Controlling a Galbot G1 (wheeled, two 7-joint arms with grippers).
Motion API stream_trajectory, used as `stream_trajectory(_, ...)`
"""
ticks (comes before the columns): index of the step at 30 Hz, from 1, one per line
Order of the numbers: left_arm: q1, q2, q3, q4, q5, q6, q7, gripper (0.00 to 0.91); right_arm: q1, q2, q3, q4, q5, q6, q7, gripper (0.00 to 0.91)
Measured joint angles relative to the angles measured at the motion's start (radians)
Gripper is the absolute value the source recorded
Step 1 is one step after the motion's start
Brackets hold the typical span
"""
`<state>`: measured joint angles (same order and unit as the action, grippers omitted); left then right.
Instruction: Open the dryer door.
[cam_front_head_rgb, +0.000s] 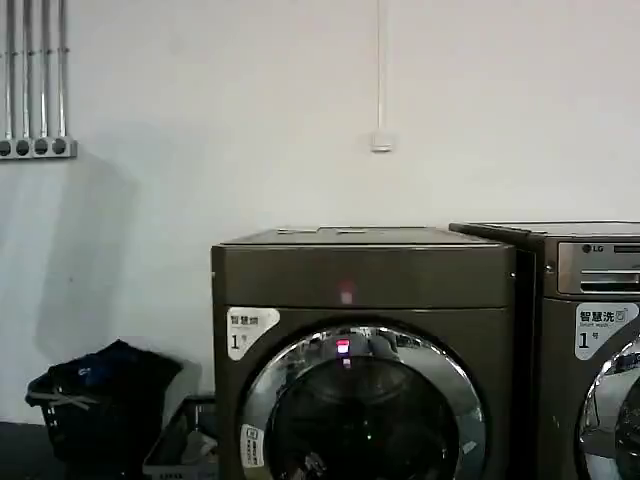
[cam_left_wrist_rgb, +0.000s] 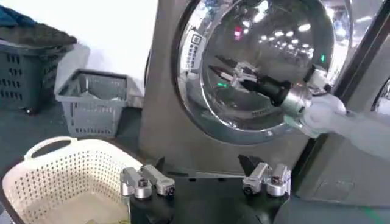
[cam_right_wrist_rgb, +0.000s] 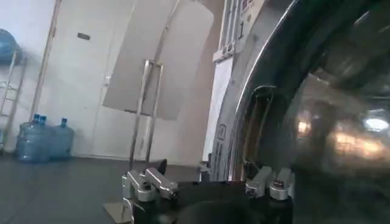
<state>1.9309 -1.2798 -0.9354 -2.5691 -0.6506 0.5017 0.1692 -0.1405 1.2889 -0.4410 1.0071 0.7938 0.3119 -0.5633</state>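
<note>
The dryer (cam_front_head_rgb: 360, 275) is a dark bronze box with a "1" sticker. Its round chrome-rimmed dryer door (cam_front_head_rgb: 262, 400) lies flat against the front. In the left wrist view my right gripper (cam_left_wrist_rgb: 222, 74) reaches across the dark glass of the door (cam_left_wrist_rgb: 268, 36), its fingers spread. The right wrist view looks along the door (cam_right_wrist_rgb: 329, 122) at close range. There my right gripper (cam_right_wrist_rgb: 206, 167) is open, holding nothing, with the chrome rim just beyond its fingertips. My left gripper (cam_left_wrist_rgb: 206, 164) hangs open lower down, apart from the machine.
A second machine with an LG mark (cam_front_head_rgb: 590, 330) stands against the dryer's right side. A dark basket of clothes (cam_front_head_rgb: 100, 400) and a grey basket (cam_left_wrist_rgb: 91, 103) sit to the left. A white basket (cam_left_wrist_rgb: 67, 176) is below my left gripper. A board on a stand (cam_right_wrist_rgb: 158, 61) is farther off.
</note>
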Motion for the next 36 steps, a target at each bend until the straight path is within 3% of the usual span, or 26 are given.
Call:
stream_trajectory(22,-0.006,0.012,-0.017,0.0,-0.001,-0.017,-0.001,0.907,0.046,0.082,-0.019,-0.146,-0.002,-0.013,-0.047,0.907)
stream_trajectory(36,-0.024,0.029,-0.034,0.0,-0.001,-0.039,0.01,0.907,0.039,0.06,-0.022,-0.108,0.054,-0.06,-0.191,0.907)
